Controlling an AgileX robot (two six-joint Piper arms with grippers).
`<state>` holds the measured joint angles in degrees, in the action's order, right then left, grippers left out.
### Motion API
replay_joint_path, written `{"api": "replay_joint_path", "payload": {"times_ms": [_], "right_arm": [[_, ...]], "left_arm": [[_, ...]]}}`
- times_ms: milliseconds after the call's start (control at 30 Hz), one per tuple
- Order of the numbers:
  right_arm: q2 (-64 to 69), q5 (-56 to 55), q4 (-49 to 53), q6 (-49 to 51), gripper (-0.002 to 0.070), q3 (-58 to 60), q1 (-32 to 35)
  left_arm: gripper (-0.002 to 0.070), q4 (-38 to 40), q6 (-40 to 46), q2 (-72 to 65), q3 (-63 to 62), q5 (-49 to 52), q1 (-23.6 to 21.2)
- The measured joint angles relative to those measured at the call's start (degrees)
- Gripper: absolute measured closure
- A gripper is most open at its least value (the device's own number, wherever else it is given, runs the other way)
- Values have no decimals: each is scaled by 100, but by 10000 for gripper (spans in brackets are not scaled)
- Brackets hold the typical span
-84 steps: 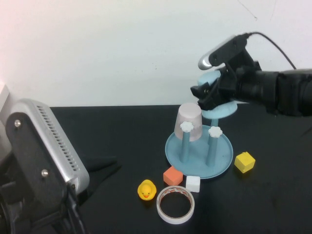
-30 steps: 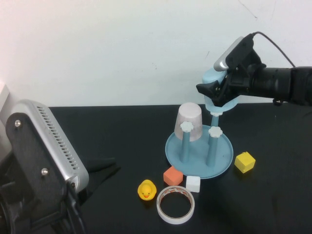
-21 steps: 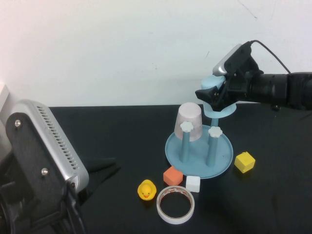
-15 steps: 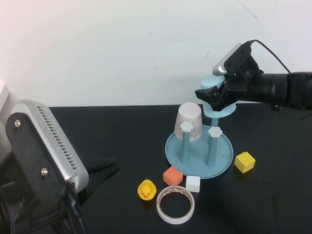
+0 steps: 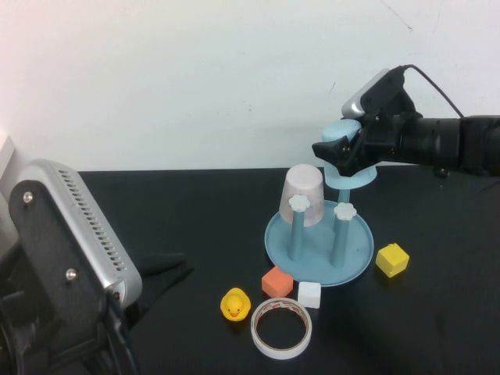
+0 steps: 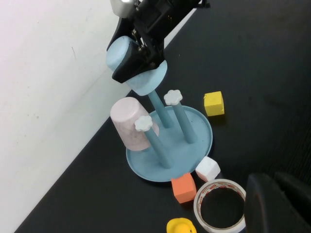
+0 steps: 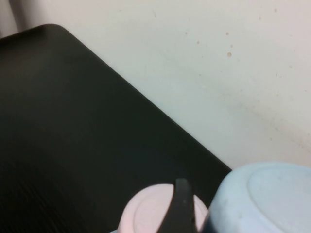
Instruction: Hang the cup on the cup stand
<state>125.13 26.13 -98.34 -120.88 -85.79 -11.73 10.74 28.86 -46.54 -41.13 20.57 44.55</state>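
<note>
My right gripper (image 5: 337,152) is up over the far side of the cup stand (image 5: 319,251), fingers (image 6: 127,73) spread wide around the cup (image 6: 137,70), grasping it mouth-down. Cup sits over the rear peg; its long axis looks slightly tilted off the peg's line. Pink cup (image 5: 303,194) occupies the neighbouring peg, just beside. Next move, as I judge: straight down along that peg. My left gripper (image 6: 277,204) is clenched, empty, high over the near surface, well apart.

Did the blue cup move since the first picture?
Yes. The right gripper has carried the blue cup a little lower and to the right, judged against the pink cup on the stand.
</note>
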Motion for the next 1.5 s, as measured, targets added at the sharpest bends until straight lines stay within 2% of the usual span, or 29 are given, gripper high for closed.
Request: {"api": "replay_joint_path", "payload": {"times_ms": [400, 667, 900, 967, 1000, 1167, 1233, 1333, 1500], "right_arm": [[276, -345, 0, 47, 94, -10, 45], [276, -434, 0, 574, -3, -106, 67], [197, -435, 184, 925, 12, -110, 102], [20, -324, 639, 1362, 81, -110, 114], [-76, -219, 945, 1601, 139, -110, 114], [-800, 955, 1832, 2814, 514, -110, 334], [-1064, 1529, 1855, 2988, 601, -110, 498], [-1381, 2472, 1761, 2994, 656, -48, 688], [-2081, 3197, 1204, 2423, 673, 770, 742]], "left_arm": [[675, 0, 0, 0, 0, 9, 0], [675, 0, 0, 0, 0, 21, 0], [675, 0, -69, 0, 0, 135, 0], [675, 0, -133, 0, 0, 198, 0], [675, 0, -172, 24, 0, 236, 0], [675, -94, -550, 323, 13, 448, 0], [675, -230, -821, 531, 103, 415, 0], [675, -618, -1500, 911, 421, 334, 0], [675, -1545, -2886, 1529, 1199, 175, 0]]}}
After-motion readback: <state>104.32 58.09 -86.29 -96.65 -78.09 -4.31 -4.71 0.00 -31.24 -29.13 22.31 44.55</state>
